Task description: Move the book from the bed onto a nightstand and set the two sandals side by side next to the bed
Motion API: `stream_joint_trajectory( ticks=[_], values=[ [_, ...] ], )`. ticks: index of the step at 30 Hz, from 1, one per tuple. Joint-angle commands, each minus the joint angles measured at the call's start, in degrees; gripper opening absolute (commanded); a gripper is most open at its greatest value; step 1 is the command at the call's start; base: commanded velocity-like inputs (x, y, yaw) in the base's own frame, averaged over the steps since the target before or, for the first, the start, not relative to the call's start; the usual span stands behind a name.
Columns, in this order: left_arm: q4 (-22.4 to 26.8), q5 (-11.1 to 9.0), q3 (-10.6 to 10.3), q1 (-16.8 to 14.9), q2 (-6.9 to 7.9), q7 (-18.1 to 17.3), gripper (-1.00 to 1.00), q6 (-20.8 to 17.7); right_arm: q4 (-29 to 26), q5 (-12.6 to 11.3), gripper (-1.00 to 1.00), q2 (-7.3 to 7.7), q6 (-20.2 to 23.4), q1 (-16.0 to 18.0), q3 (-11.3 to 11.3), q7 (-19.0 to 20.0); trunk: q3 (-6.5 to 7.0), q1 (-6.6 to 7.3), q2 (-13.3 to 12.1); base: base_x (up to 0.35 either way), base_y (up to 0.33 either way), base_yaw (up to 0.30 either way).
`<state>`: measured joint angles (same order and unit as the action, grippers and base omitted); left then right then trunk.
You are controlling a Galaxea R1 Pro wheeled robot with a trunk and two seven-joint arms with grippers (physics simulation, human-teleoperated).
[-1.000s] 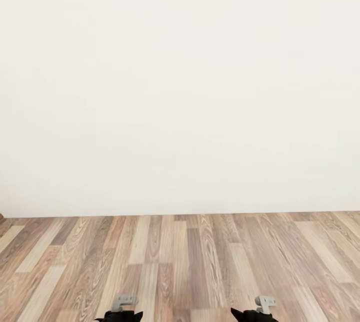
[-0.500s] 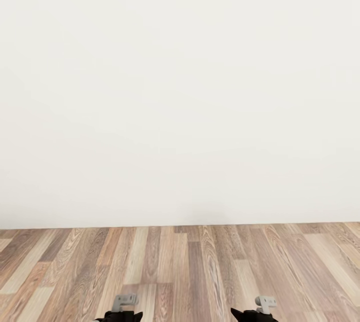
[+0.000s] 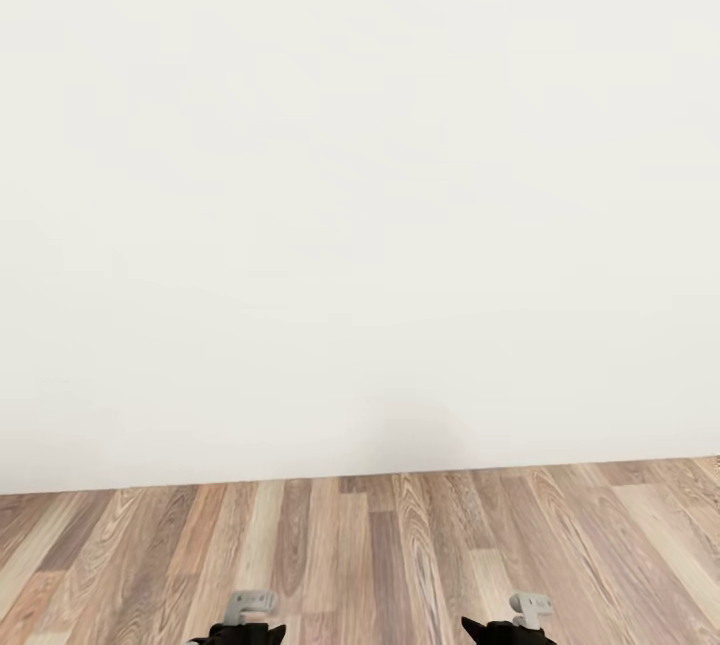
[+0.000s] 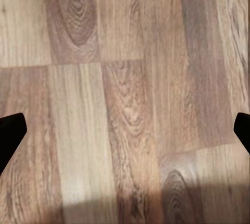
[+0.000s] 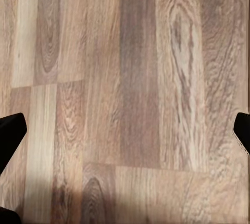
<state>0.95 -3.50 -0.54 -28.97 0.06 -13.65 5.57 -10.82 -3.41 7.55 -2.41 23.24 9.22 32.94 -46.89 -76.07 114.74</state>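
Apparently robot on its way: head view shows white wall (image 3: 360,175) meeting wood floor (image 3: 400,545). Left pincer (image 4: 125,130) spread apart, empty; right pincer (image 5: 125,130) likewise. Book, bed, nightstand, sandals unseen; whole task seemingly left.

A plain white wall (image 3: 360,185) takes up most of the head view, bare and evenly lit, with a faint grey shadow low near its middle. It meets the floor (image 3: 400,555) along a nearly level line that rises slightly toward the right. The floor is wood plank in mixed light and mid browns with strong grain and knots, and the boards run away toward the wall. Both wrist views look down on the same planks (image 4: 125,104) (image 5: 135,88), with a soft shadow across the near boards.
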Motion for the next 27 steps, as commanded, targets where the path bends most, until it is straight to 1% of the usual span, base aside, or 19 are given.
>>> stream_joint_trajectory(
  ticks=[1,13,17,27],
  values=[
    [-0.1,-0.4,-0.1,0.0,0.02,-0.2,1.0,0.1,0.1,-0.4,1.0,0.01,-0.1,0.0,0.1,0.3,-0.05,-0.01,0.0,0.083,0.0,-0.082],
    [0.0,-0.4,-0.1,0.0,0.03,-0.2,1.0,0.1,0.1,-0.4,1.0,0.01,-0.1,0.0,0.1,0.3,-0.05,-0.01,0.0,0.033,0.0,-0.017],
    [0.0,-0.4,-0.1,0.0,0.03,-0.2,1.0,0.1,0.1,-0.4,1.0,0.01,-0.1,0.0,0.1,0.3,-0.05,-0.01,0.0,0.249,0.0,0.0],
    [0.0,-0.4,-0.1,0.0,0.03,-0.2,1.0,0.1,0.1,-0.4,1.0,0.01,-0.1,0.0,0.1,0.3,-0.05,-0.01,0.0,0.324,0.0,0.0]
  ],
)
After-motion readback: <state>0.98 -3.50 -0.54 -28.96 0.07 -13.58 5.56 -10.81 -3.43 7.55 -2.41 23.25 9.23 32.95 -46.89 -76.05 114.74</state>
